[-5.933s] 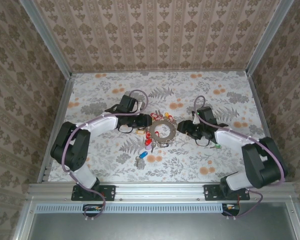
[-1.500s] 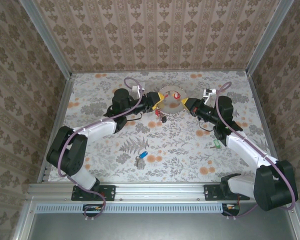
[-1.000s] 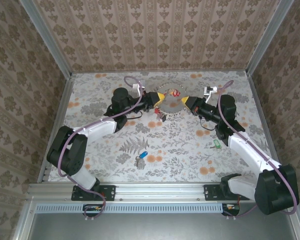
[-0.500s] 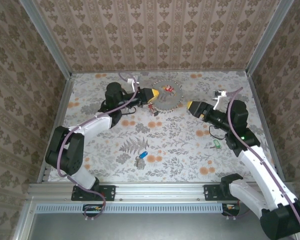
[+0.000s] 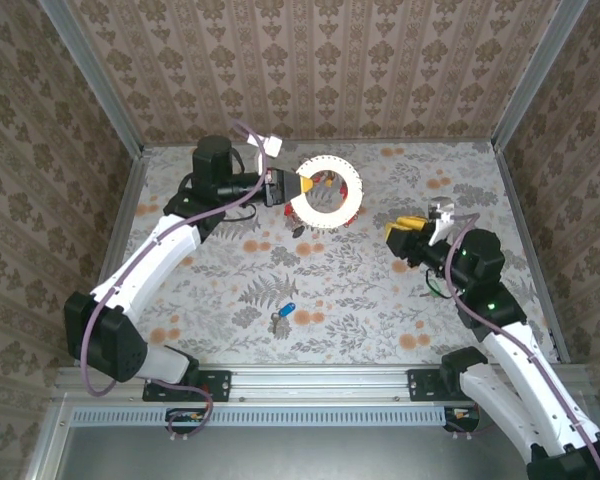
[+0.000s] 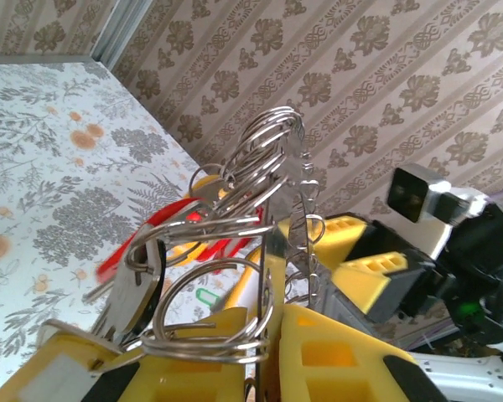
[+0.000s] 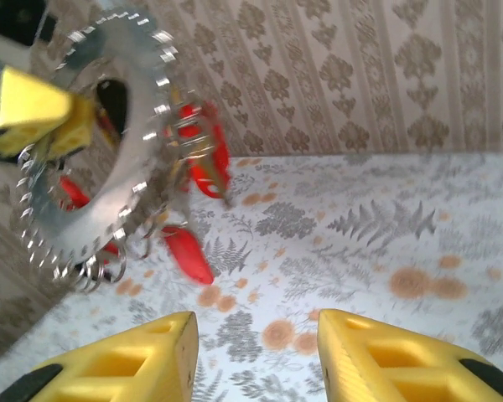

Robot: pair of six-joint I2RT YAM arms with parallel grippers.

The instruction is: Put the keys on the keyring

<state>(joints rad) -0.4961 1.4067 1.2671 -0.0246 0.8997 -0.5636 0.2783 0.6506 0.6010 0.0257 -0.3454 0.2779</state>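
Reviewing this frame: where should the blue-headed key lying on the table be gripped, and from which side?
Grip the blue-headed key by its plastic head, coming straight down from above. It lies flat on the table, with the head farther from the arm bases than its metal part. The open right end effector probably suits, since the left end effector is shut on the keyring.

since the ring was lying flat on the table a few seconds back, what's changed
Both tools lifted the keyring off the middle of the table and carried it toward the back. The right tool has since let go, opened and pulled back to its own side; the left tool alone now holds it up. The blue-headed key lies where it was.
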